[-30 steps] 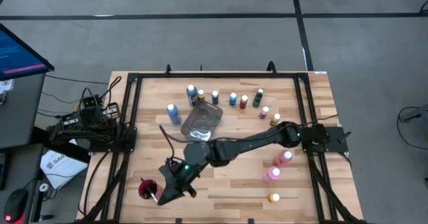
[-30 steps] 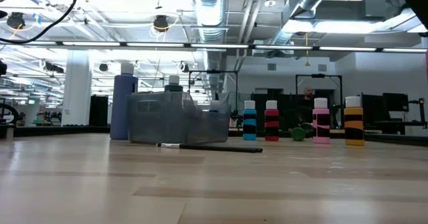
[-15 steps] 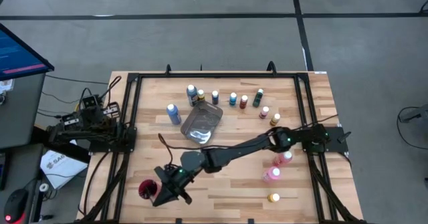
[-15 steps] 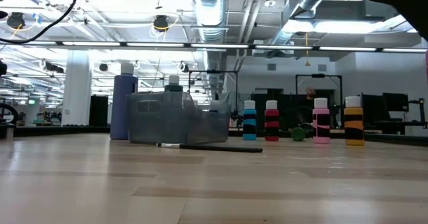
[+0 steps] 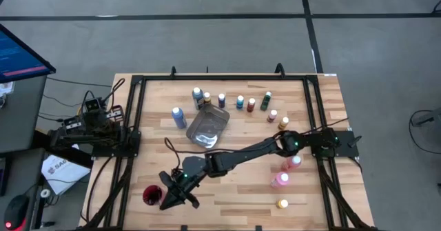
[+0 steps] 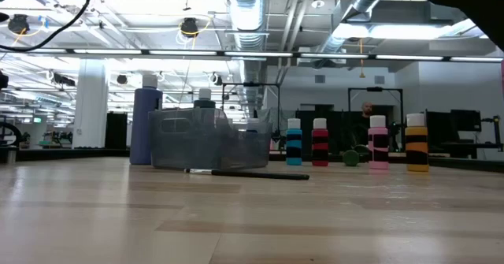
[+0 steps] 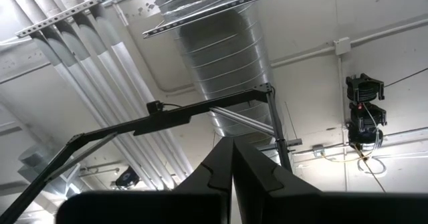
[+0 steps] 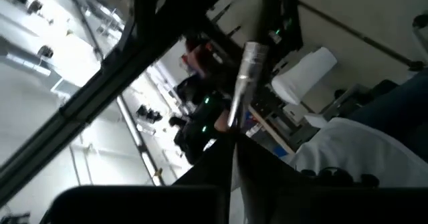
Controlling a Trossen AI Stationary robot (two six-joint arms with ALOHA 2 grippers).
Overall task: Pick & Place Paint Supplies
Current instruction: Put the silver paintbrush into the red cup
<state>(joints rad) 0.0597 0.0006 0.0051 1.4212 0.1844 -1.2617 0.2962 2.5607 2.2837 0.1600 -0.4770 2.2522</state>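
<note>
Going left to right on the overhead shot: the left gripper (image 5: 117,136) is parked off the table's 9 o'clock edge, fingers (image 7: 231,174) pressed flat together and aimed up at the ceiling ductwork.

Next is the red cup (image 5: 151,195) down at about 7 o'clock on the table (image 5: 234,196). The right arm reaches all the way across, and the right gripper (image 5: 169,198) sits just beside the cup at its 3 o'clock. Its wrist camera shows the jaws nipped on a paintbrush (image 8: 242,83) (silvery metal ferrule sticking out past the fingertips, the rest hidden).

A second paintbrush (image 5: 170,144), thin and dark, lies flat near the middle, just at 5 o'clock of the grey see-through plastic tray (image 5: 207,128); in the low view it's the dark stick with a pale end (image 6: 248,173) in front of the tray.

Bottles: a big blue bottle (image 5: 179,117) at the tray's 9 o'clock, then a loose row across the 12 o'clock side, blue (image 5: 240,103), red-brown (image 5: 251,105), dark green (image 5: 266,100), all with pale caps. Two pink bottles (image 5: 291,163) (image 5: 280,180) stand upright around 4 o'clock, and a yellow bottle (image 5: 282,204) is near 5 o'clock.
</note>
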